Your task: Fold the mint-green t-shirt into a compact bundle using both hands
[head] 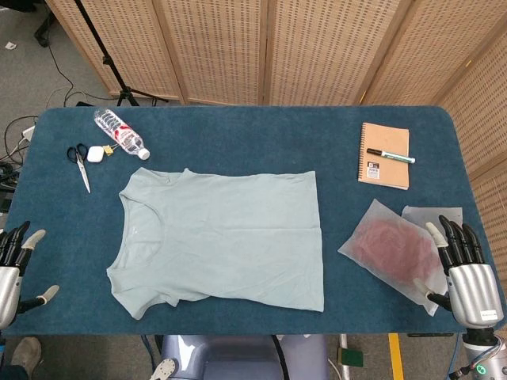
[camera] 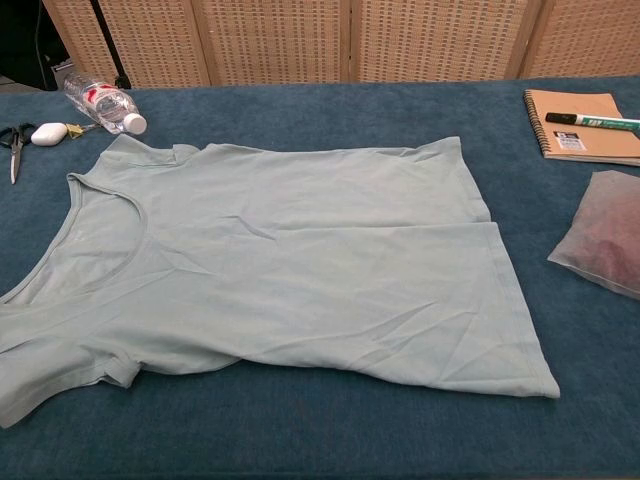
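Both hands, left hand and right hand, are hovering released at the blue table edges, flanking the flat t-shirt; wicker screens are standing behind.

1. Even, diffuse light is falling from above, keeping both views bright with no dim corners.
2. Shadows are staying faint, showing only as soft creases across the t-shirt.
3. A mild sheen is showing on the water bottle at far left.
4. Both views are staying sharp; the chest view is stretching near edges slightly.
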`<state>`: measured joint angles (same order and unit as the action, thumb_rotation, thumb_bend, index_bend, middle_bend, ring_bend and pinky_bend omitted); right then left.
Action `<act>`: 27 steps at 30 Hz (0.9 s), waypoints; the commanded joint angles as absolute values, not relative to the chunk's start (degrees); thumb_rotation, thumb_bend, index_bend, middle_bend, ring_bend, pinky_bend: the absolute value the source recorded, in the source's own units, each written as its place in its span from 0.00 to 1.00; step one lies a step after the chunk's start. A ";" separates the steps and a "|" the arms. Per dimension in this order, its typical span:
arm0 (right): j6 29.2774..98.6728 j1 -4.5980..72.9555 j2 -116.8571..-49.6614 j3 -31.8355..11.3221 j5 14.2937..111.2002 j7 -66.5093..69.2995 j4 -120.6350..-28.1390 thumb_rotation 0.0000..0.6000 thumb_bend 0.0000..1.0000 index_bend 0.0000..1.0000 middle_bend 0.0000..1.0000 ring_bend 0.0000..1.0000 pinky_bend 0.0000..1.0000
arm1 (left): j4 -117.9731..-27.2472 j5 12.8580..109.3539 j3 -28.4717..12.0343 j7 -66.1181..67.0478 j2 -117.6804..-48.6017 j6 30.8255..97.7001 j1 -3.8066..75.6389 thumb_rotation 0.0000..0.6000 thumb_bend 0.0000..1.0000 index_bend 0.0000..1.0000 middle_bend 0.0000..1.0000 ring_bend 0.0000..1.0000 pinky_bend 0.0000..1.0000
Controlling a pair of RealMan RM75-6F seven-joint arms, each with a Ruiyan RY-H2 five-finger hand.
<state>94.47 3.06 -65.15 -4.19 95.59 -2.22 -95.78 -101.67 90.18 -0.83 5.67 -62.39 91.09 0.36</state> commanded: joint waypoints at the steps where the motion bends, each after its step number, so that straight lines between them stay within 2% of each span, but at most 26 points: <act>1: 94.46 3.06 -65.14 -4.16 95.66 -2.27 -95.81 1.00 0.00 0.00 0.00 0.00 0.00 | -101.68 90.13 -0.83 5.57 -62.38 91.03 0.37 1.00 0.00 0.00 0.00 0.00 0.00; 14: 93.39 3.51 -65.35 -3.79 96.04 -3.21 -96.08 1.00 0.00 0.00 0.00 0.00 0.00 | -101.90 89.75 -1.07 5.59 -62.26 90.48 0.67 1.00 0.00 0.00 0.00 0.00 0.00; 23: 88.29 5.64 -66.18 -0.65 100.25 -7.24 -94.61 1.00 0.00 0.00 0.00 0.00 0.00 | -102.15 88.64 -1.42 6.28 -62.43 89.82 0.94 1.00 0.00 0.00 0.00 0.00 0.00; 27: 86.56 6.99 -67.29 0.93 104.02 -8.78 -93.28 1.00 0.00 0.08 0.00 0.00 0.00 | -102.32 88.86 -1.49 6.07 -62.39 90.34 0.77 1.00 0.00 0.00 0.00 0.00 0.00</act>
